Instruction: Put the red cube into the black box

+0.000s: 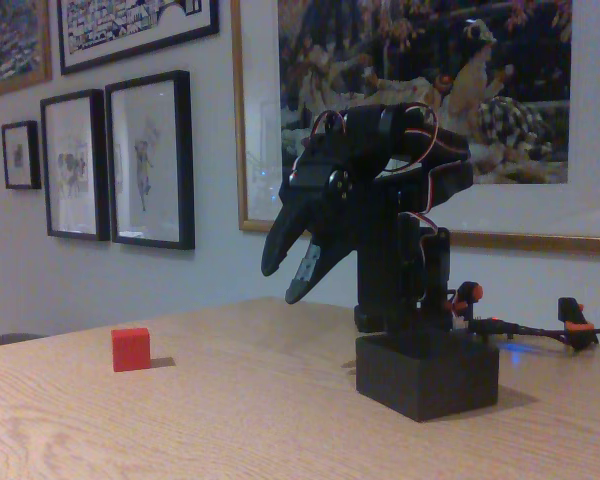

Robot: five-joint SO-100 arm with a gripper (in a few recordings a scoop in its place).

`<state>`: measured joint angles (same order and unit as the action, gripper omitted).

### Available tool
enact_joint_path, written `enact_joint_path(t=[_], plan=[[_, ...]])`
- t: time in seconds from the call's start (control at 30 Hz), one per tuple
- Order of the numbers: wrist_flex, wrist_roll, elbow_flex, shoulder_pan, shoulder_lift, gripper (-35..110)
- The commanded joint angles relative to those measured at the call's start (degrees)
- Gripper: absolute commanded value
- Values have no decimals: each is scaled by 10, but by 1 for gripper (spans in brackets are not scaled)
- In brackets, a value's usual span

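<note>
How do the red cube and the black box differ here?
The red cube is bright red and small; the black box is matte black and far wider. In the fixed view the cube sits alone at left, the box at right in front of the arm's base. Both rest on the wooden table.

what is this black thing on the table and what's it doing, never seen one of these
It is a small black robot arm with red and white wires, seen by a camera standing low beside a wooden table. Its pincer, the two-fingered grasping part, hangs in the air with the fingers slightly apart and holds nothing. On the table lie a small red cube, off to the picture's left, and a low black box in front of the arm's base. Framed pictures hang on the wall behind.
</note>
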<state>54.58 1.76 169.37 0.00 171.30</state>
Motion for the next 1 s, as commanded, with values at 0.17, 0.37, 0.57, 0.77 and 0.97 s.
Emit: enact_joint_path(t=[0.17,0.37,0.57,0.77,0.97], plan=[[45,10,18,27,83,20],[46,9,18,30,84,19],[35,28,18,19,88,23],[8,64,-62,-25,-18,22],[-25,131,-176,-83,-237,22]])
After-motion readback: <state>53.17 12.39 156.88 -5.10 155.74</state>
